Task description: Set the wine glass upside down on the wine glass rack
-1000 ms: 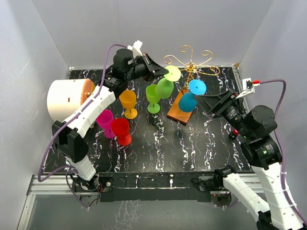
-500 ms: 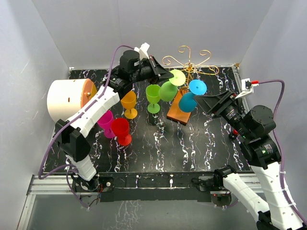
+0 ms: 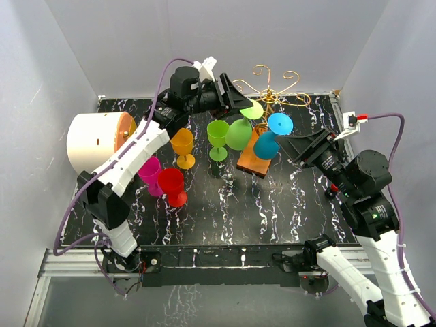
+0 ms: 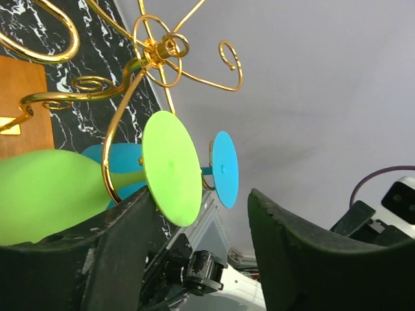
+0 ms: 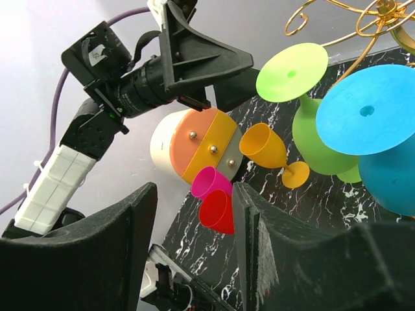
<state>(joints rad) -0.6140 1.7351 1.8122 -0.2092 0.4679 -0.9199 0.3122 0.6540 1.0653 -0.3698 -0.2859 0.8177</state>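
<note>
Over the far half of the tabletop [image 3: 272,204], seen from above, the lime-green wine glass [image 3: 238,133] was hung foot-up and tilted on a scroll arm of the wine glass rack [image 3: 272,90]. A blue glass [image 3: 267,144] was hung beside it, the left tool [image 3: 244,102] was at the green foot, and the right tool [image 3: 287,144] was just beside the blue glass. From the left wrist, the green foot was seen hooked behind a gold wire curl, with the tool's fingers [image 4: 117,259] spread open to either side of it. From the right wrist, that tool's fingers [image 5: 97,259] were shown apart, with nothing held between them.
</note>
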